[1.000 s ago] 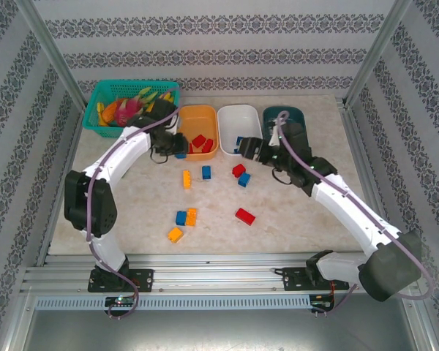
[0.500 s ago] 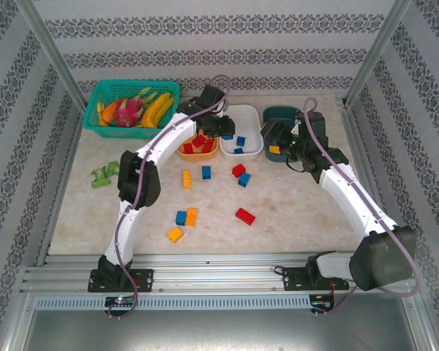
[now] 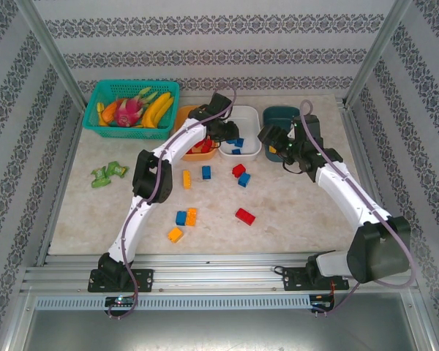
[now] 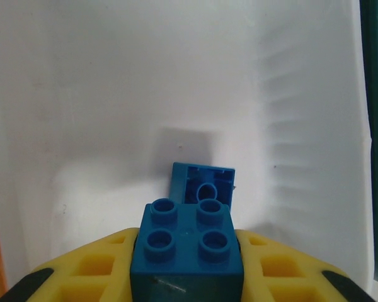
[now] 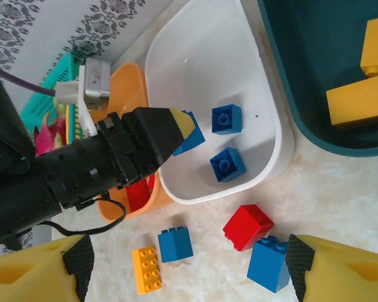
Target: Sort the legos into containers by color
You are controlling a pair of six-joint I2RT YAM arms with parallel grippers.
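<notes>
My left fingers pinch a blue brick, studs facing the wrist camera, so the left gripper is closed on it just above the floor of the white bin. At the brick's 12 o'clock a second blue brick lies tilted on the bin floor. The right gripper has its fingers spread wide with nothing between them, above the table near a red brick.

From overhead, the white bin sits at the table's 12 o'clock, with the orange bin at its 9 o'clock and the teal bin at its 3 o'clock. Yellow bricks lie in the teal bin. Eight loose bricks lie scattered at the bins' 6 o'clock. A mesh basket sits in the 10 o'clock corner.
</notes>
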